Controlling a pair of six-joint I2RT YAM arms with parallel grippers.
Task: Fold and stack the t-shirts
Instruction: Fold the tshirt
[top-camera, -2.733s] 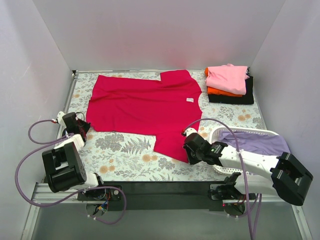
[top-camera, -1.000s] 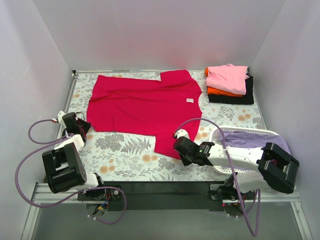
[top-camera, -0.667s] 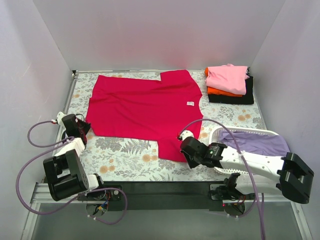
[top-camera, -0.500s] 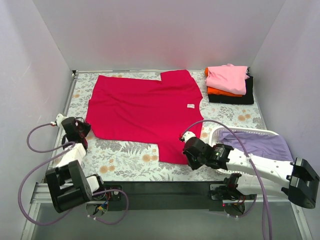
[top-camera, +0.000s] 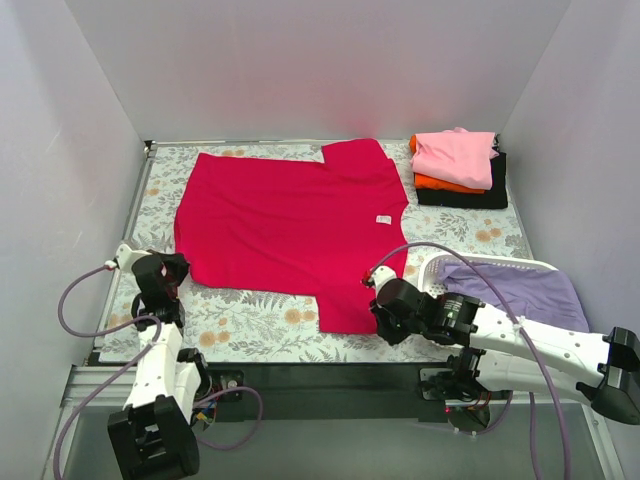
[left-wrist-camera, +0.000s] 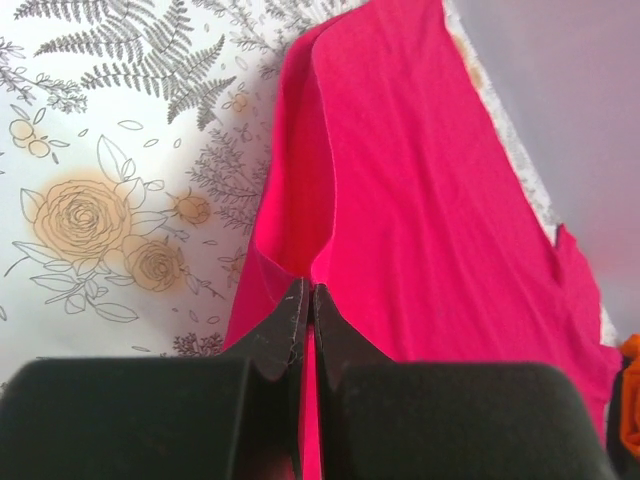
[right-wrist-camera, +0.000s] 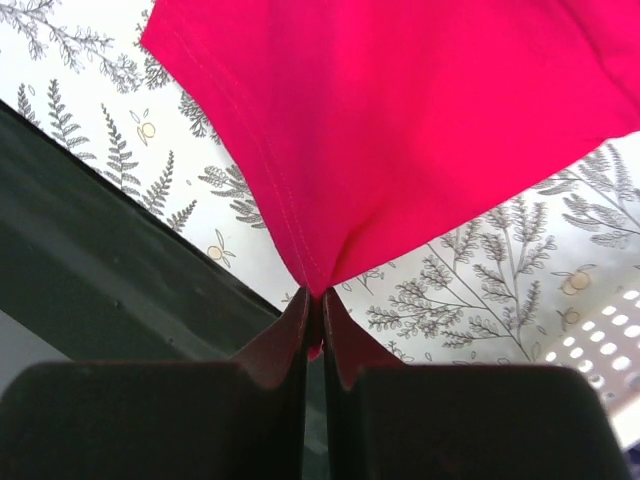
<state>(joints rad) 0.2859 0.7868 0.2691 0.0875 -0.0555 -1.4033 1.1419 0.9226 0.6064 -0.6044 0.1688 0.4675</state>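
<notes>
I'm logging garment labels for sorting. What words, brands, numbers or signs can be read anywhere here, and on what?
No text is readable in any view.
The white tag at the neck of the red tee: too small to read.
The folded tees, the basket and the table cover: no print visible, only a floral pattern on the cover.

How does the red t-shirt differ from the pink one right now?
The red t-shirt lies spread open, unfolded; the pink t-shirt sits folded atop the orange t-shirt and black t-shirt. The left hand and right hand pinch the red one; nothing touches the pink. Both are plain cloth tees.
</notes>
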